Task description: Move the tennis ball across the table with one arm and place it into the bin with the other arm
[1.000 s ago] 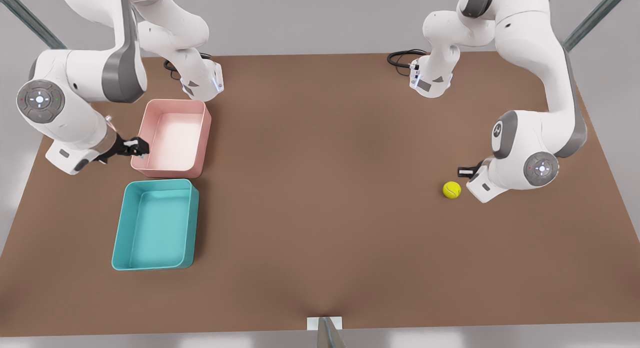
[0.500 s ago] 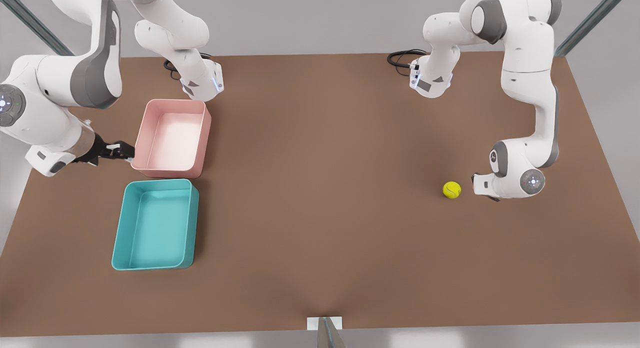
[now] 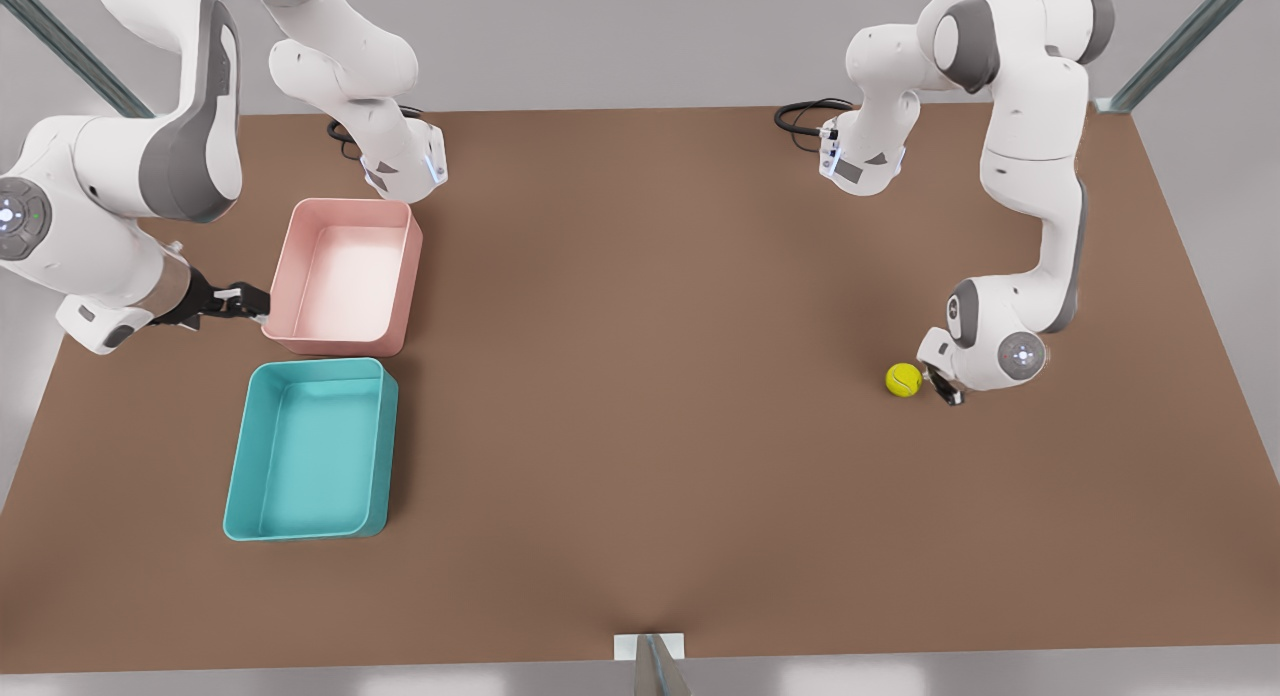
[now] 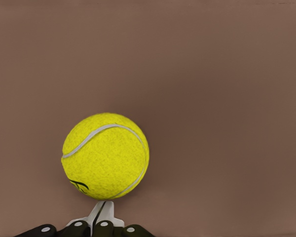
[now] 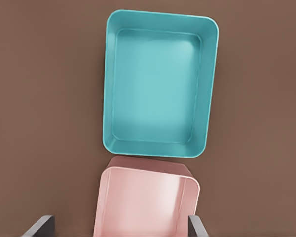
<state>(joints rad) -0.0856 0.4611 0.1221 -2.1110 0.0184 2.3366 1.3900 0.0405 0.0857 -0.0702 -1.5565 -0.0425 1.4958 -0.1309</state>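
Beside the tennis ball [image 3: 904, 379], on the side away from the bin [image 3: 310, 450], sits the left gripper [image 3: 944, 388], low over the table [image 3: 650, 376]. Ball rests on bare tabletop, well apart from the bin, toward the front view's right. Left wrist view: ball [image 4: 105, 155] just ahead of the finger bases, which sit close together; no finger on either flank of the ball. The jaws are closed.

Right gripper [image 3: 240, 301] waits just beside the pink tray [image 3: 350, 276], which lies next to the bin on its far side. Right wrist view: fingers [image 5: 39, 227] spread wide, nothing between them; bin [image 5: 160, 81] and pink tray [image 5: 145, 202] both below.

Risks, as judged:
- Ball is round and free. An off-centre contact would send it rolling away from the bin line, possibly off the table edge.
- Push too hard: ball overshoots the waiting arm's reach.
- Fingertips riding over the ball's top would pinch it against the table and squirt it sideways.
- Receiving arm hangs nearer the pink tray; wrong-tray drop is plausible.
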